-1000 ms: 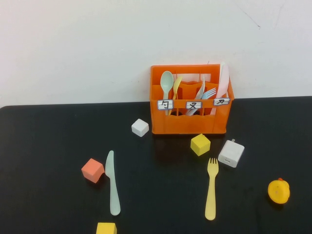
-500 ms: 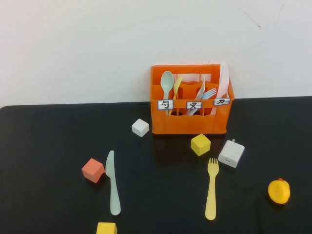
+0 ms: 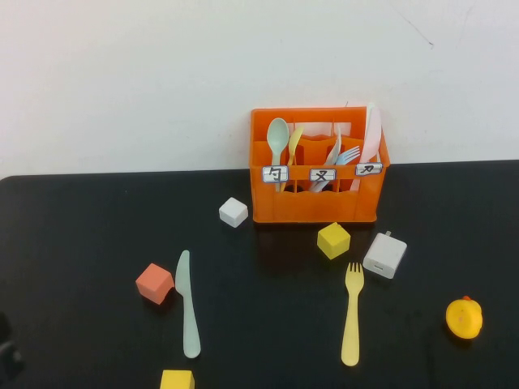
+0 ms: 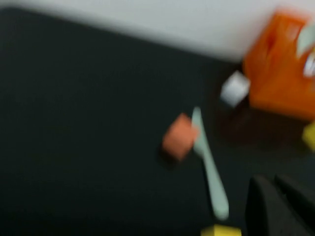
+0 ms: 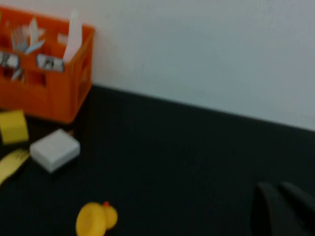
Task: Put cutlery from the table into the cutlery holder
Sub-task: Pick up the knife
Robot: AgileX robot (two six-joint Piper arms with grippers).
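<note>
The mint-green knife (image 3: 188,306) lies on the black table (image 3: 81,235) at front left, tip pointing away from me. The yellow fork (image 3: 352,314) lies at front right, tines toward the orange cutlery holder (image 3: 316,203) at the back. My left gripper (image 3: 6,348) shows only as a dark shape at the table's front left corner, well left of the knife. In the left wrist view the gripper (image 4: 278,206) is empty with its fingers together, near the knife (image 4: 209,164). My right gripper (image 5: 280,206) is out of the high view, empty, fingers together, far from the fork (image 5: 11,162).
A salmon cube (image 3: 154,283) touches the knife's left side. A yellow block (image 3: 177,379) sits at the front edge. A white cube (image 3: 233,211), a yellow cube (image 3: 333,240) and a white charger (image 3: 384,255) lie near the holder. A yellow duck (image 3: 464,318) sits at right.
A dark part of my left gripper has come into the high view at the front left corner. The cutlery and other objects have not moved.
</note>
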